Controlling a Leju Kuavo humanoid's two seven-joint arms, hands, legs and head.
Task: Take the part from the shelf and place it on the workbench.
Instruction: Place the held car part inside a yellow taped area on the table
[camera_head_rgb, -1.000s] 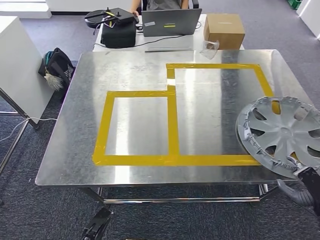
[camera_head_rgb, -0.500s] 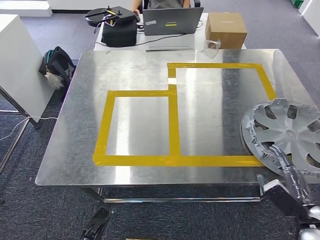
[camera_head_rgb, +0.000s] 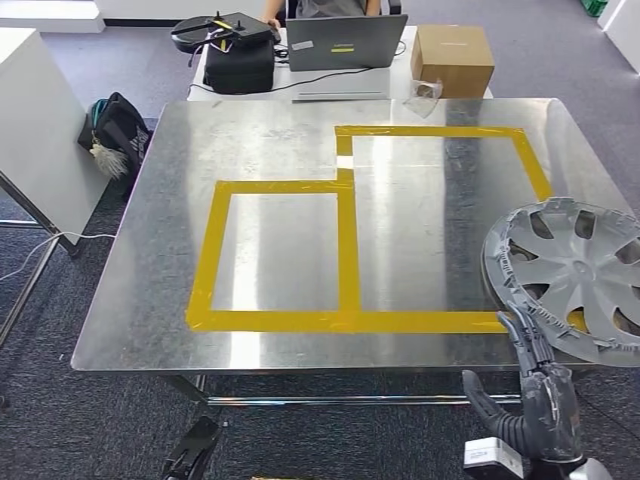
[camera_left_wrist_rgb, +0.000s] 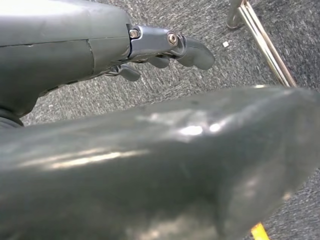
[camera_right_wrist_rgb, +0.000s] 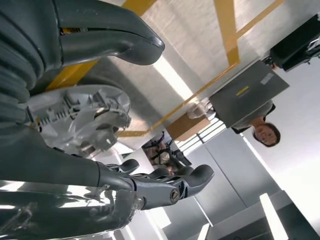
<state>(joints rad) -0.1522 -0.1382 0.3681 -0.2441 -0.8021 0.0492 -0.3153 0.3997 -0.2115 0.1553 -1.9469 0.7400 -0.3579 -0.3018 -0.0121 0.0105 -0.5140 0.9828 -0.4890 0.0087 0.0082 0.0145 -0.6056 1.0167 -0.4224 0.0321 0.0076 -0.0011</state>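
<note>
We see the hubcap (camera_head_rgb: 573, 272) lying on the desk (camera_head_rgb: 287, 150) at its right edge, partly overhanging, w/ our right hand (camera_head_rgb: 545, 395) empty, fingers apart, just beside it, so a bump could tip it off.

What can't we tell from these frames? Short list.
- Hubcap, head view: its right side is cut off by the picture's edge.
- Right hand, head view: contact between its fingers and the hubcap rim cannot be told; the right wrist view is too close to settle it.
- Left hand, left wrist view: a blurred dark body part covers most of the frame.
- Person behind the laptop, head view: cut off by the top edge.
</note>
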